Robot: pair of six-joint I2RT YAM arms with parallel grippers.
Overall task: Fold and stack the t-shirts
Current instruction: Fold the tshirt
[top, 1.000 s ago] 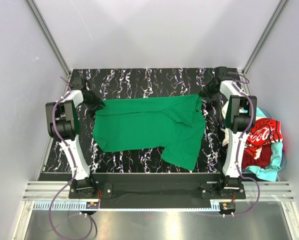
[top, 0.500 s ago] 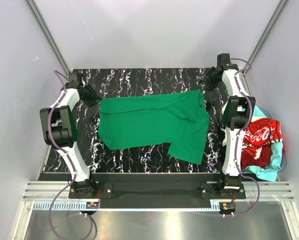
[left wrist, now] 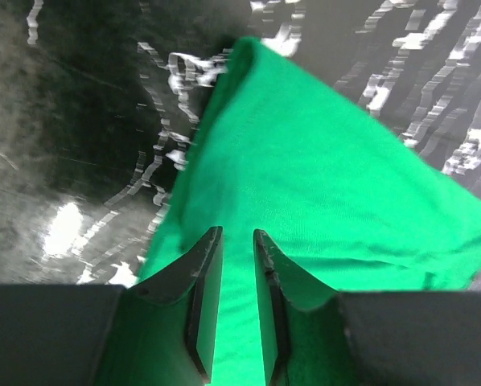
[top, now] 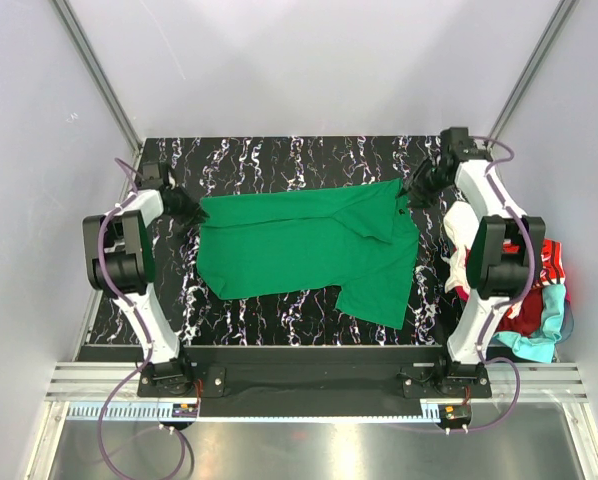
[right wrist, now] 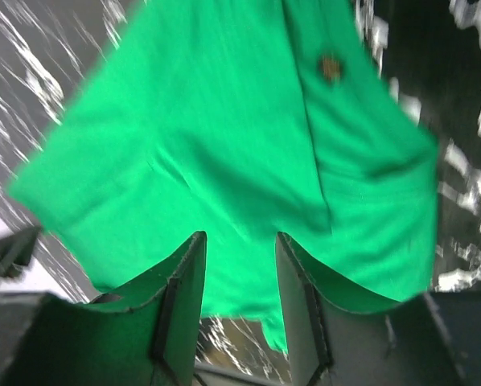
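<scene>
So in the last second the 2 arms dragged the green shirt (top: 299, 245) a bit toward the right side of the counter (top: 279, 160). The top edge looks straighter and flatter than it did. The right arm (top: 504, 258) also swung its elbow out over the spare pile, so less of the red shirt (top: 551, 262) shows now. My read is that the spreading step is about finished and the actual folding hasn't started.

The left hand (top: 189, 208) is at the shirt's left edge, fingers nearly together above the green cloth, so it's not gripping the green shirt. The right hand (top: 409, 194) is at the far right corner, fingers clearly apart with the cloth edge lying in the gap. It looks let go, not clamped.

Count: 1 green shirt flat mid-counter, with 1 flap sticking out toward the near right. Off the right edge there's 1 red shirt, 1 turquoise shirt (top: 544, 335) and, I think, 1 white shirt (top: 459, 232) just beside the arm. That's 4 shirts — 0 folded, 0 stacked.
</scene>
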